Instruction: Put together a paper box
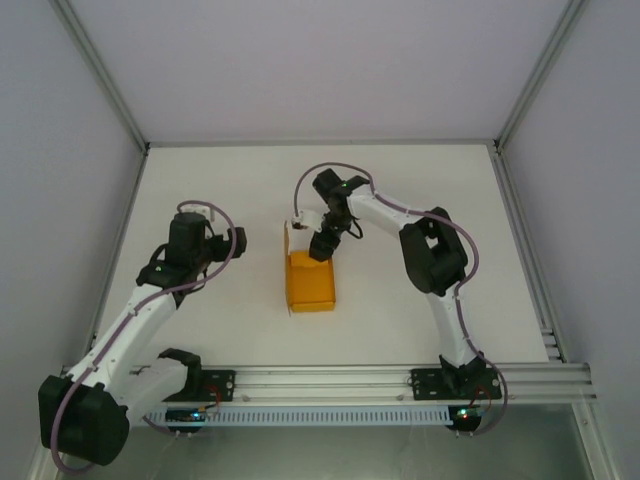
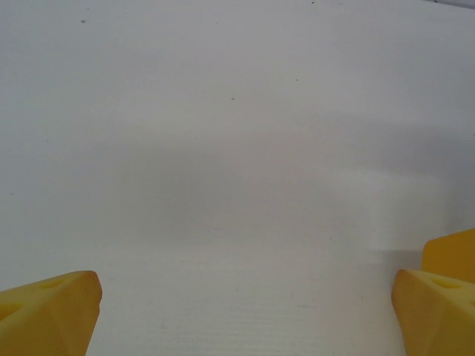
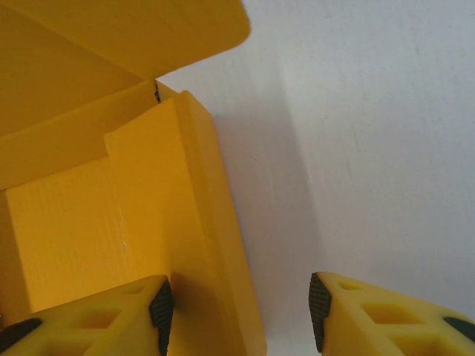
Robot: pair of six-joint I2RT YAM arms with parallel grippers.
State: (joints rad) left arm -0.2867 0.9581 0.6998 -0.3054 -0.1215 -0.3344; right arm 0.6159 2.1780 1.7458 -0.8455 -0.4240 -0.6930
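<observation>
White table point(image 1: 420, 200), plain walls round it. Paper box point(image 1: 310, 282) sat mid-table, long axis running away from the arm bases, lid flap up along its left side. Right gripper point(image 3: 241, 300) was nearer, at the box's far right corner, jaws part-open astride the far wall: 1 finger inside, 1 outside, not clamped. Left gripper point(image 2: 245, 319) was spread wide, empty, well left of the box.

A matte white counter point(image 1: 220, 190) sits between pale grey walls point(image 1: 50, 150), evenly lit. An aluminium rail point(image 1: 330, 378) runs along its near edge.
</observation>
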